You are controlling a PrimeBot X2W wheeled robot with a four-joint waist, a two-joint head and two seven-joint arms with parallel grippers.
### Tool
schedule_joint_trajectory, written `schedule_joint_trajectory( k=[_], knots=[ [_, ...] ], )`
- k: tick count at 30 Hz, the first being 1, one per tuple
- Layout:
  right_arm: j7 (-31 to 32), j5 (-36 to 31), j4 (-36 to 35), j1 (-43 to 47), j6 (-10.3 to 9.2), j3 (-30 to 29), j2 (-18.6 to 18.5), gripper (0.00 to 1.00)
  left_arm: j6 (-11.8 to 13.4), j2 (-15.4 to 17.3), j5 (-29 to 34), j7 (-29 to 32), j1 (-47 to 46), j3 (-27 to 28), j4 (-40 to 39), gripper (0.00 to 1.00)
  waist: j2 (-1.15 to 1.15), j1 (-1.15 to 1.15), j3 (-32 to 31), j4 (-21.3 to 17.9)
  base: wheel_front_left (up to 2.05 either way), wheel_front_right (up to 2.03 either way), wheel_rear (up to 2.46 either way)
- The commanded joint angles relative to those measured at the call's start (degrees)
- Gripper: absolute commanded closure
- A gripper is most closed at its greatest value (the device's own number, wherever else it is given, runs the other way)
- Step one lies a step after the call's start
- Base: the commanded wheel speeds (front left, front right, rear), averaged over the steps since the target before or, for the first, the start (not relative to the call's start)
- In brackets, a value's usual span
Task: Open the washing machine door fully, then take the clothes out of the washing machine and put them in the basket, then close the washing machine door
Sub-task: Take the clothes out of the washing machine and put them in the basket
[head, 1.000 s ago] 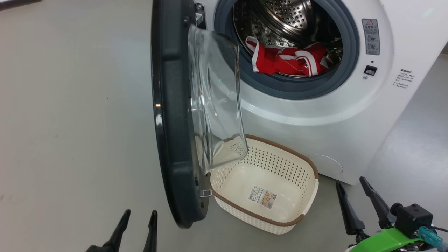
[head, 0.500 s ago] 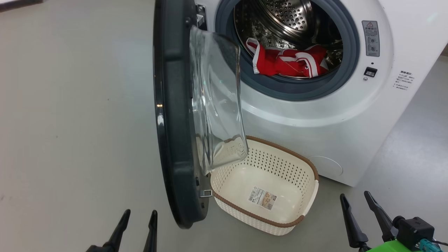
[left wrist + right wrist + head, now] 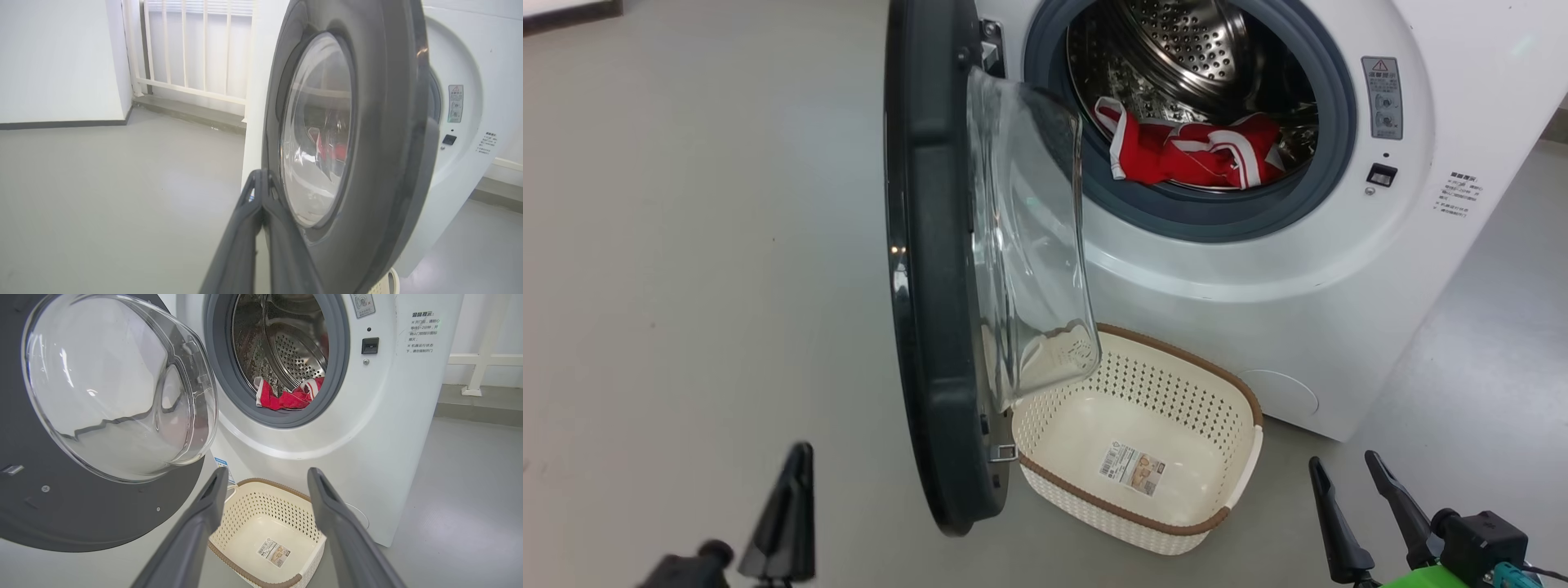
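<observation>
Head view: washing machine door (image 3: pixel 931 286) stands edge-on, not fully open, glass bowl overhanging the basket (image 3: pixel 1143 384); clothes (image 3: pixel 1192 155) lie at the washing machine (image 3: pixel 1258 310) drum lip, left gripper (image 3: pixel 799 474) pressed together on nothing, right gripper (image 3: pixel 1342 465) spread, empty. Left wrist view: the 2 closed fingers sit near the door's glossy outer rim, so a push could skid off. Right wrist view: with the door like this, clothes pulled out could snag the glass and miss the basket.

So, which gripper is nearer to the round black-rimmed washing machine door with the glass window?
Left. The left gripper is shut, close by the door's outer face; the right gripper stands open to the right of the cream perforated basket.
</observation>
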Motion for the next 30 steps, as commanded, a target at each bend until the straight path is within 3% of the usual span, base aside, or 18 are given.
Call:
schedule_joint_trajectory(
  k=[1,7,13,20,30],
  knots=[
    [-0.37,-0.62,-1.39,-0.39,0.37,1.39,-0.67,0.0,0.64,0.31,-0.3,-0.7,-3.28,2.44,-3.04,1.0,0.0,0.0,0.04,0.01,0.0,0.0,0.0],
    [-0.37,-0.8,-1.57,-0.48,0.37,1.39,-0.61,0.0,1.87,0.31,-1.08,-0.7,-6.01,1.1,-14.78,1.0,0.0,0.0,0.08,-0.12,0.0,0.0,0.0],
    [-0.37,-0.87,-1.78,-0.55,0.37,1.63,-0.55,0.0,0.97,0.31,1.62,-0.7,-5.59,-9.33,-21.28,1.0,0.0,0.0,0.21,-0.66,0.0,0.0,0.0],
    [-0.37,-0.86,-1.78,-0.86,0.37,2.4,-0.38,0.0,1.58,0.31,-2.03,-0.7,-3.15,-20.92,-14.68,1.0,0.0,0.0,0.46,-1.44,0.0,0.0,0.0],
    [-0.37,-0.97,-1.89,-1.51,0.37,2.56,-0.64,0.0,4.15,0.31,-7.26,-0.7,-6.35,-19.5,-1.26,1.0,0.0,0.0,1.41,-1.83,0.0,0.0,0.0]
  ],
)
